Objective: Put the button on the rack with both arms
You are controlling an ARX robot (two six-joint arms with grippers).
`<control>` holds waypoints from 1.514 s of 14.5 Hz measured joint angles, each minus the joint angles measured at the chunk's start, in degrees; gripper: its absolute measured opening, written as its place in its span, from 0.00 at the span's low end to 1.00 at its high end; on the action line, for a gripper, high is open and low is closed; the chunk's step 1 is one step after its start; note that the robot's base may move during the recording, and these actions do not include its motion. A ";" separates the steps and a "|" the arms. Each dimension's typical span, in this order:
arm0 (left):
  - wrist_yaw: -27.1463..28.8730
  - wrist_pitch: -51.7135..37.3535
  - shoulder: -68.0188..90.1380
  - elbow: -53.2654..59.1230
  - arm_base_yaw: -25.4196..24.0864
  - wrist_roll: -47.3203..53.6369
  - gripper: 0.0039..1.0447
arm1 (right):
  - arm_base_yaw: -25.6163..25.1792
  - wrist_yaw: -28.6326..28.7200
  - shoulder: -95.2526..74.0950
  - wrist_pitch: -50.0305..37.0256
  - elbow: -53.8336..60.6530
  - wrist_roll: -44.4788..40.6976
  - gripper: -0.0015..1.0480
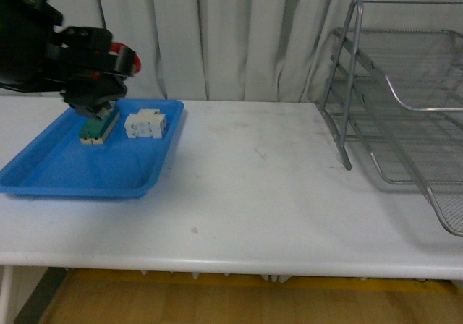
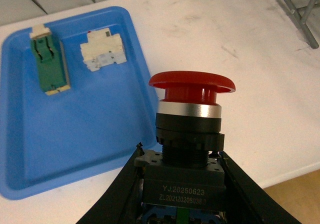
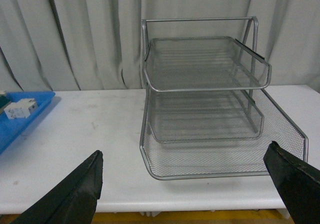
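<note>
Found the button (image 2: 191, 129) at far left, pinched by its black body between the closed-in fingers of the left gripper (image 2: 182, 199), raised above the blue tray (image 2: 75, 149). Judged it light, rigid, hard plastic, with a smooth domed red cap likely to slip; best taken by the square body. Noted the green-and-cream switch block (image 2: 49, 64) and white circuit breaker (image 2: 102, 51) lying apart in the tray beneath. Saw bare table (image 1: 253, 194) rightward, open room for a carry or handover. Met the rack (image 3: 145, 154) at far right, with tubular posts and raised mesh rims to clear. Showed the right gripper (image 3: 185, 184) spread wide, empty, facing the tiers.
</note>
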State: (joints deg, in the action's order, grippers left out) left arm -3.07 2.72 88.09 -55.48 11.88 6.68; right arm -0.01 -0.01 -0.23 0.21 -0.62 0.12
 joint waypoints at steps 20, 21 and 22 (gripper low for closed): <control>-3.19 -5.22 -7.82 17.31 -6.45 2.14 0.35 | 0.00 0.02 0.00 -0.02 0.00 0.00 0.94; -3.23 -5.22 -7.82 17.31 -6.40 2.16 0.35 | 0.00 0.02 0.00 0.02 0.00 0.00 0.94; -3.15 -5.16 -7.82 17.31 -6.43 2.16 0.35 | 0.00 0.00 0.00 -0.02 0.00 0.00 0.94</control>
State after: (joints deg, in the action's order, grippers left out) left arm -6.22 -2.44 80.27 -38.17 5.45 8.84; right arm -0.01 -0.01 -0.23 0.19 -0.62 0.12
